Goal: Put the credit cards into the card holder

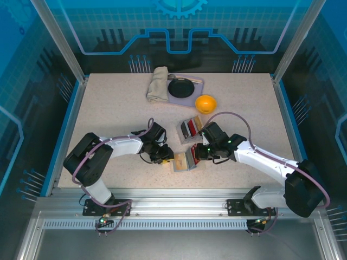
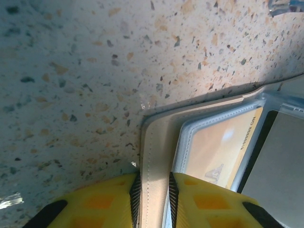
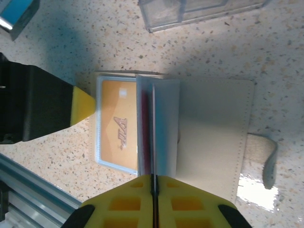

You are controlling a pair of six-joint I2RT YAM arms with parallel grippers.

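The beige card holder (image 1: 180, 164) lies open on the table between my two grippers. My left gripper (image 2: 153, 197) is part open around the holder's stitched beige edge (image 2: 156, 142), at its left side (image 1: 167, 158). A gold credit card (image 2: 216, 147) sits in a clear slot of the holder (image 3: 118, 123). My right gripper (image 3: 153, 183) is shut on a red credit card (image 3: 146, 128) held on edge. It stands upright over the holder's middle, beside a grey-blue inner flap (image 3: 166, 123). In the top view the right gripper (image 1: 196, 155) is at the holder's right side.
A small grey box with upright cards (image 1: 190, 129) stands just behind the holder. Farther back are an orange bowl (image 1: 206, 103), a black plate (image 1: 180, 88) on a purple mat, and a folded cloth (image 1: 158, 84). The table's front edge (image 1: 179, 187) is close.
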